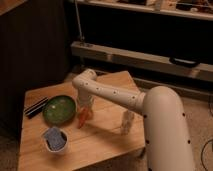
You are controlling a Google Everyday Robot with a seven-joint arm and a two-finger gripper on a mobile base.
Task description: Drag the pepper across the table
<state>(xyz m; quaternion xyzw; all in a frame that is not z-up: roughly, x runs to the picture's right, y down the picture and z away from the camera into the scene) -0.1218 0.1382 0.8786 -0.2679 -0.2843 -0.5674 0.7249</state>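
The pepper (83,117), small, slender and orange-red, lies on the light wood table (107,137) just right of the green bowl (59,110). My gripper (85,105) hangs down from the white arm straight over the pepper's upper end and seems to touch it. The arm reaches in from the lower right across the table.
A white bottle-shaped shaker (127,122) stands right of the middle, near the arm. A white cup with blue contents (55,139) sits at the front left. A dark flat object (36,107) lies at the left edge. A dark shelf unit stands behind the table.
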